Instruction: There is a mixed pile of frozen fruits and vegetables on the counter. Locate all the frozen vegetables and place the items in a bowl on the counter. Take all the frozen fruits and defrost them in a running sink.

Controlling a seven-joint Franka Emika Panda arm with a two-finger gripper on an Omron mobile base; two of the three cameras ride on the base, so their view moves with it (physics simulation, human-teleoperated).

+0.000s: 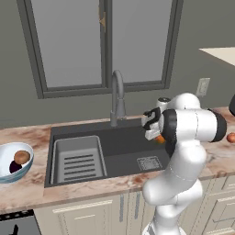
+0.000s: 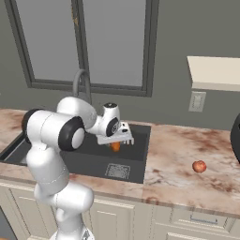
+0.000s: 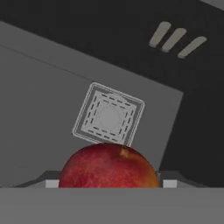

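Hand view: my pincer [image 3: 107,186] is clamped on a reddish-orange fruit [image 3: 108,166], round, with a small stem dimple on top; it sits between my two fingertips and hides most of them. Below the fruit lies the dark grey floor of the sink [image 3: 39,109], with the square drain grate [image 3: 108,116] just past the fruit's top edge. Three pale slots [image 3: 177,40] show on the sink wall beyond.

Right base view: my pincer [image 2: 116,143] hangs above the sink [image 2: 136,159], over its right half, with the fruit [image 2: 115,146] showing orange under the hand. It is off the sink floor, above and behind the drain grate [image 2: 117,171]. The faucet [image 2: 82,84] rises behind my arm. A second reddish fruit [image 2: 199,166] lies alone on the pinkish-brown surface [image 2: 187,183], well to the right of the sink.

Left base view: the held fruit [image 1: 159,138] peeks out beside my forearm. The ribbed tray insert [image 1: 78,160] fills the sink's left half. On the surface [image 1: 27,188] to the left of the sink stands the pale bowl [image 1: 5,172], holding a brown oval [image 1: 21,157] and a dark purple lump [image 1: 14,167], touching each other.
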